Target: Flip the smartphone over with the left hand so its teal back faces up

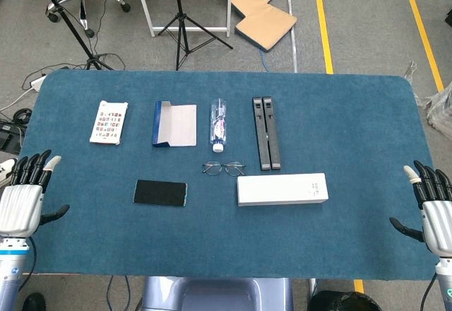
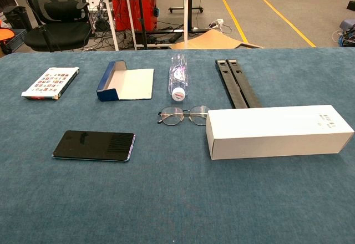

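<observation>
Left robot hand (image 1: 22,201) open, idle at desk edge. Flat black glass-faced smartphone (image 1: 160,193) lies screen up, well to its right, thin wire-rimmed eyeglasses (image 1: 224,168) beyond. Risk: fingertips skid it across blue felt desk (image 1: 353,113); no edge purchase.

On the worktop (image 1: 353,240), a far row ran left to right: booklet (image 1: 109,121), open case (image 1: 174,124), bottle (image 1: 219,123), paired bars (image 1: 266,132). Nearer the front edge lay the phone (image 1: 160,193) at left, the box (image 1: 282,189) at right, and the glasses (image 1: 223,168) between them, just before the bottle.
</observation>
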Robot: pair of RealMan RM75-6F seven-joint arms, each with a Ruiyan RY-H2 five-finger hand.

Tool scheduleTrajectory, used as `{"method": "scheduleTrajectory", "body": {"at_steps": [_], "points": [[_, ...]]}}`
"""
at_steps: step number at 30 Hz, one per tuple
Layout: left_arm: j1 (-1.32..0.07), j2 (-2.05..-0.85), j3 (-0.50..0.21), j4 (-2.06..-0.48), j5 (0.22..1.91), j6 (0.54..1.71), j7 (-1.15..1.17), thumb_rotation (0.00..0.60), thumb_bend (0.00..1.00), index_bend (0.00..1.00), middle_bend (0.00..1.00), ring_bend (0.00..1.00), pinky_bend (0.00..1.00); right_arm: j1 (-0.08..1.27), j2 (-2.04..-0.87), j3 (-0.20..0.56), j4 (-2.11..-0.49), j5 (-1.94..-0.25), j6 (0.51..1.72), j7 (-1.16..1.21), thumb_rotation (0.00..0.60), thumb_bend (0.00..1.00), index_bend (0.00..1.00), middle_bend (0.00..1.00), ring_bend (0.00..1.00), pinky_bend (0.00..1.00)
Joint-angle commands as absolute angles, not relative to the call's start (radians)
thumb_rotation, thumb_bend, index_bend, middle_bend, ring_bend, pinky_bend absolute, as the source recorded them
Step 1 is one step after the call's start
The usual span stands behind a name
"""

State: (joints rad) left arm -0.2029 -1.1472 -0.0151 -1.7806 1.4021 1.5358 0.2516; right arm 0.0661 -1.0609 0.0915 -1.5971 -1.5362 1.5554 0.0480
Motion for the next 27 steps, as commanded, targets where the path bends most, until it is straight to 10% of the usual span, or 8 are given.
{"method": "scheduleTrajectory", "body": {"at_steps": [1,27], "points": [[-0.194,-1.154,-0.015,-1.734,1.427,1.528,0.203,0.600,0.00,0.00,0.00,0.00,0.00,0.066,-1.058,0.091,-1.603,-1.529,1.547,0.053,0.600,0.00,0.00,0.00,0.00,0.00],[-0.475,-1.596,-0.086,-1.494,1.244,1.065,0.437,0.600,0.12,0.00,0.00,0.00,0.00,0.080,-1.061,0.079,-1.593,-1.511,1.491,0.112,0.600,0.00,0.00,0.00,0.00,0.00]]}}
